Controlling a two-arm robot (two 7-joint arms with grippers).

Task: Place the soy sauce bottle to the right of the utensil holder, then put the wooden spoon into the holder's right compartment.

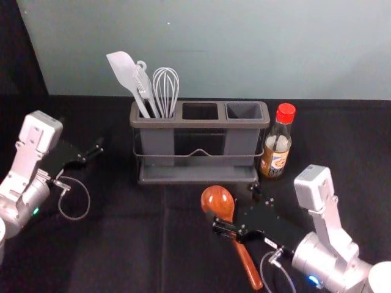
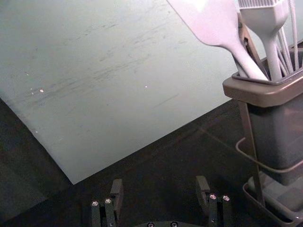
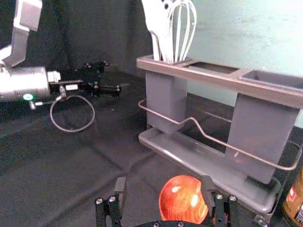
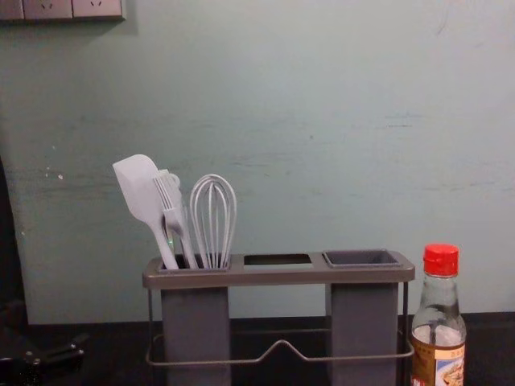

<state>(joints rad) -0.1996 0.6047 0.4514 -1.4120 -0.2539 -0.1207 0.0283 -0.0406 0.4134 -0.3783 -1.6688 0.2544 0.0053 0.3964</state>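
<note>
The soy sauce bottle (image 1: 277,149) stands at three o'clock of the utensil holder (image 1: 198,124), so this part looks finished. At five o'clock, the right gripper (image 1: 236,210) has fingers apart about the wooden spoon (image 1: 217,201), probably for grasping; left gripper (image 2: 159,184), also spread, is at nine.

I see a shiny wooden spoon (image 1: 217,200), a smooth glass bottle (image 1: 281,144) with a plastic cap (image 1: 285,113), a dull plastic holder (image 4: 282,277) with metal wire (image 4: 354,358), and dull cloth (image 1: 122,244).
</note>
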